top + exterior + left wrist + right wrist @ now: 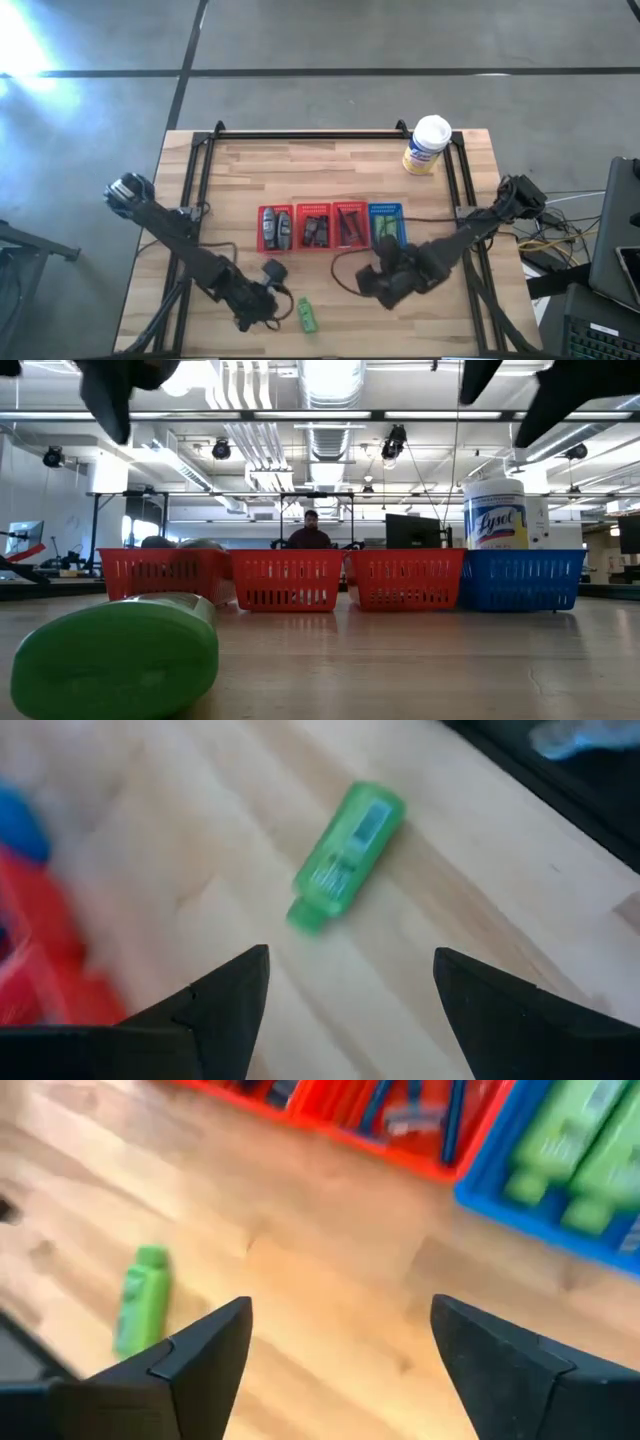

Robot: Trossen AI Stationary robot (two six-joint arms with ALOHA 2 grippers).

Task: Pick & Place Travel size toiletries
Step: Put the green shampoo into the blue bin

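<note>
My left claw (pixel 350 995) hangs wide open & empty just short of the green tube (pixel 347 855) lying loose near the table's (pixel 330 165) front edge, right claw (pixel 340 1345) also open w/ nothing, near the blue basket (pixel 387 222).

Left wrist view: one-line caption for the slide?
Open left gripper hovering over the wooden table, a lone green bottle lying on its side just ahead of the fingertips.
</note>
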